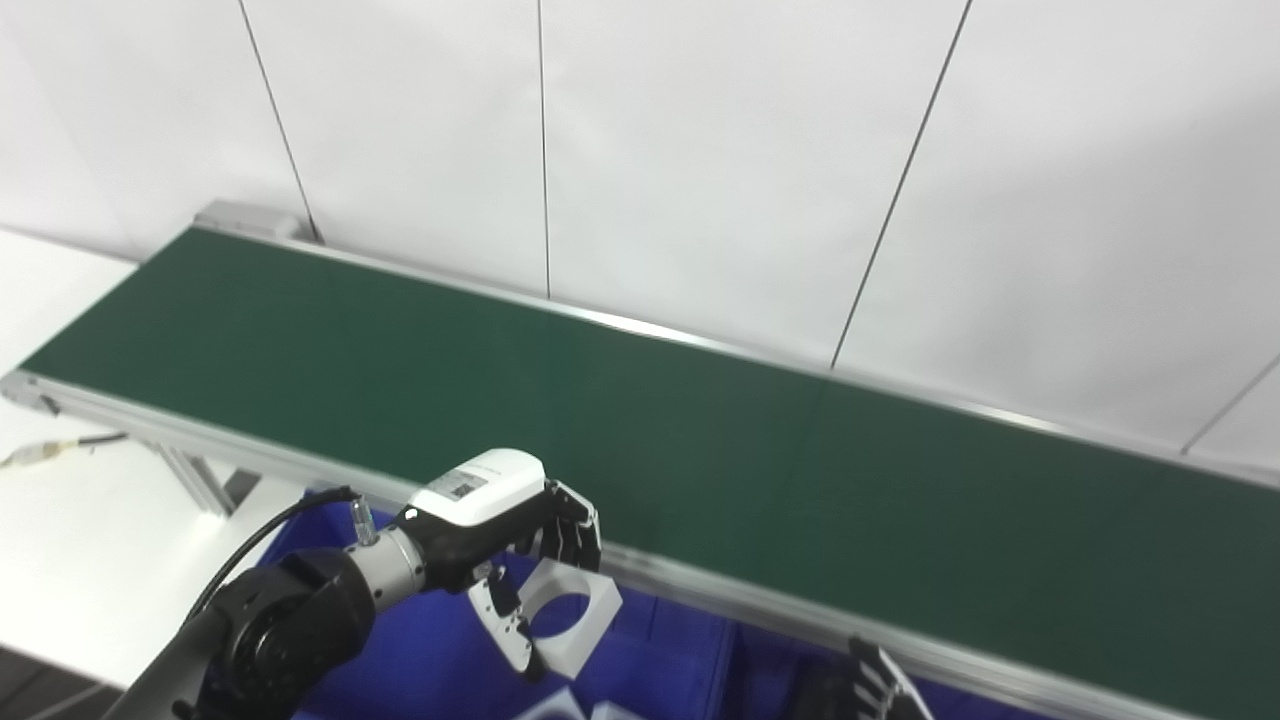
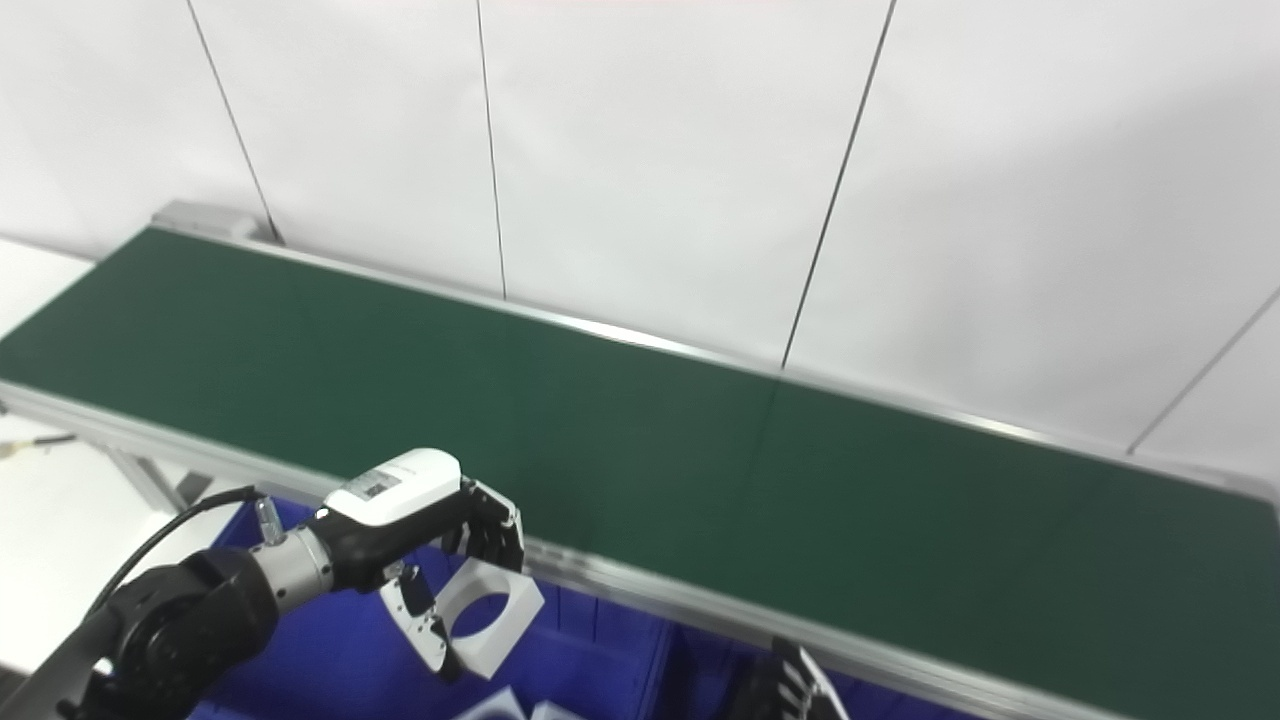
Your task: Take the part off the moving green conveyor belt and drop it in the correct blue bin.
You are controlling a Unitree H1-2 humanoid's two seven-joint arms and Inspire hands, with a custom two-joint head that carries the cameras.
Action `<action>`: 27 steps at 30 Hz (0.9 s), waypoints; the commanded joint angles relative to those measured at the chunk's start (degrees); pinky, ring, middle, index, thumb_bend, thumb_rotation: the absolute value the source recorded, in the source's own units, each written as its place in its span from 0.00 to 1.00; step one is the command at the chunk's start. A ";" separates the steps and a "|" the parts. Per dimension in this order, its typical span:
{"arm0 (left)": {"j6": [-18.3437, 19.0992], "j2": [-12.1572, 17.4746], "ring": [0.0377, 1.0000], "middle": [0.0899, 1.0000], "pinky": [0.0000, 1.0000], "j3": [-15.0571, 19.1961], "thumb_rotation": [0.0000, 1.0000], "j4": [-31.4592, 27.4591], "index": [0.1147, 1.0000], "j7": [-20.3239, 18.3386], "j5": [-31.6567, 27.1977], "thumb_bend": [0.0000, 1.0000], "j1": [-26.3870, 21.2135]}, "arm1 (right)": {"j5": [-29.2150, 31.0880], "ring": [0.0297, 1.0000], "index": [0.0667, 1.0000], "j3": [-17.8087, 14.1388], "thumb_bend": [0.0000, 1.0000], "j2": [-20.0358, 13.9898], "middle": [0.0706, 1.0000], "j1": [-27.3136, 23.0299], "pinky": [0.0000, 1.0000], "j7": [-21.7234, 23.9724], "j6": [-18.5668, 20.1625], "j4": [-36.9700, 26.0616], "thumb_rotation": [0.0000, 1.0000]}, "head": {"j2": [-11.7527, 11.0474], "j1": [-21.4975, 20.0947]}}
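With the belt [image 1: 640, 440] bare, the left hand [image 1: 500, 520] grips the white part [image 1: 570, 615] above a blue bin [image 1: 440, 660], apparently awaiting release.

A factory-style test cell or lab: a long green conveyor [image 1: 640, 430] with aluminium rails runs diagonally before plain white wall panels [image 1: 700, 150], blue bins [image 1: 660, 660] below its near edge, a white table [image 1: 90, 540] at left.
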 commanded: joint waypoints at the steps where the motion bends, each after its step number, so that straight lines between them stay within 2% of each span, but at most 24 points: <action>1: -1.11 0.05 0.45 0.41 0.46 0.04 0.00 -0.35 0.43 1.48 -1.09 0.52 -0.23 | -0.05 0.78 0.88 0.07 0.65 0.26 0.82 -0.22 0.70 0.14 0.74 -2.34 0.42 | 0.08 0.04; 2: -1.20 -0.14 0.45 0.41 0.47 -0.11 0.00 0.14 0.43 1.53 -1.18 0.52 0.17 | 0.16 0.78 0.88 0.02 0.65 0.30 0.82 -0.24 0.70 0.20 1.06 -2.61 0.42 | 1.12 0.25; 8: -0.97 -0.99 0.40 0.36 0.42 -0.39 0.00 1.64 0.43 2.00 -0.99 0.52 1.45 | 0.76 0.77 0.88 -0.25 0.67 0.32 0.82 -0.42 0.70 0.33 2.73 -4.00 0.44 | 3.55 0.90; 16: -1.53 -1.57 0.39 0.36 0.41 -1.18 0.00 4.32 0.44 3.04 0.58 0.52 1.92 | 1.62 0.77 0.88 -0.65 0.69 -0.03 0.82 -0.62 0.69 0.41 3.52 -4.74 0.48 | 4.76 1.39; 22: -0.94 -1.80 0.40 0.37 0.42 -2.48 0.00 7.56 0.44 2.91 0.56 0.52 0.42 | 1.73 0.77 0.88 -0.90 0.69 -0.16 0.82 -0.98 0.68 0.38 3.84 -4.88 0.49 | 5.64 1.34; 27: -1.68 -1.79 0.43 0.38 0.44 -4.85 0.00 11.20 0.44 2.96 1.97 0.52 -1.16 | 2.09 0.76 0.88 -1.10 0.69 -0.22 0.81 -1.09 0.68 0.53 4.56 -5.55 0.49 | 6.27 1.51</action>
